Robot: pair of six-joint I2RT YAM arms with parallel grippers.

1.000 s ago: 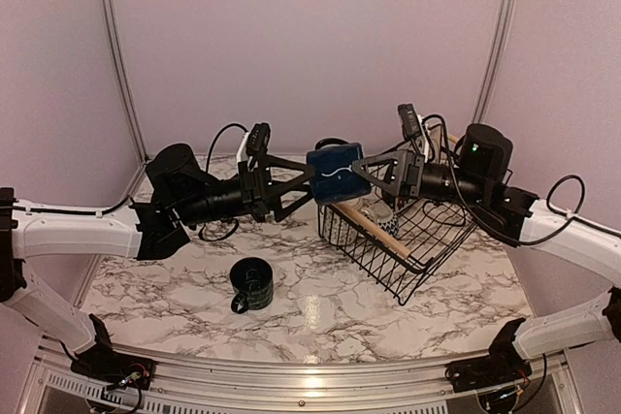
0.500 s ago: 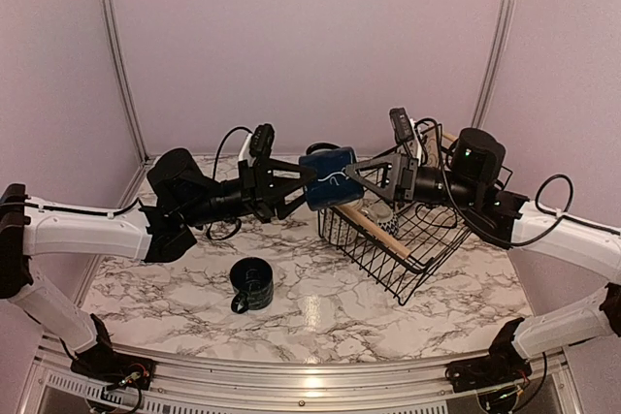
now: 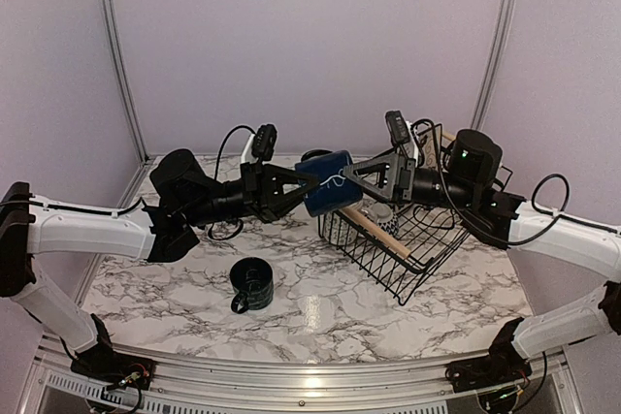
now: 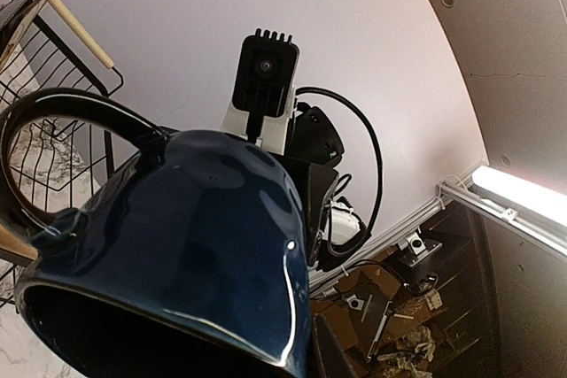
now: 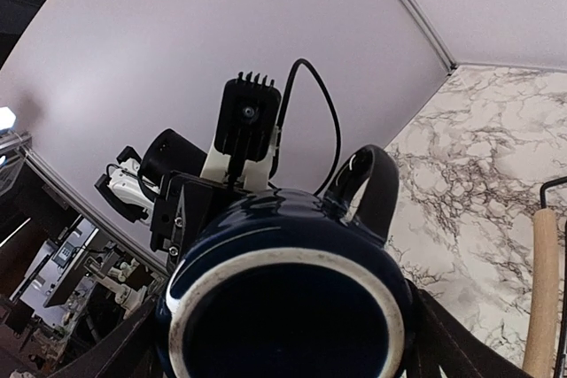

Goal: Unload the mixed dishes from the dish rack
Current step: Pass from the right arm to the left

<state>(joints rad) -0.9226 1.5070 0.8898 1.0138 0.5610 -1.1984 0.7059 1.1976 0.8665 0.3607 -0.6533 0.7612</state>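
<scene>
— What sort of place is this?
— A robotics lab, a boxed-in test cell. Plain pale wall panels [image 3: 310,46] sit between aluminium posts [image 3: 114,55] around a marble-patterned tabletop [image 3: 320,312]. A metal rail [image 3: 291,377] runs along its near edge, where two robot arms [image 3: 87,230] are mounted.
— Not a kitchen, with that marble?
— No. Beyond the panels, the left wrist view shows a bare ceiling [image 4: 514,42], a strip light [image 4: 523,194] and a jumble of boxes and hardware [image 4: 399,325].

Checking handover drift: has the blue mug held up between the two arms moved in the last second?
Yes. The dark blue mug has shifted slightly left and tipped a little, judged against the dish rack, which stayed put.
</scene>
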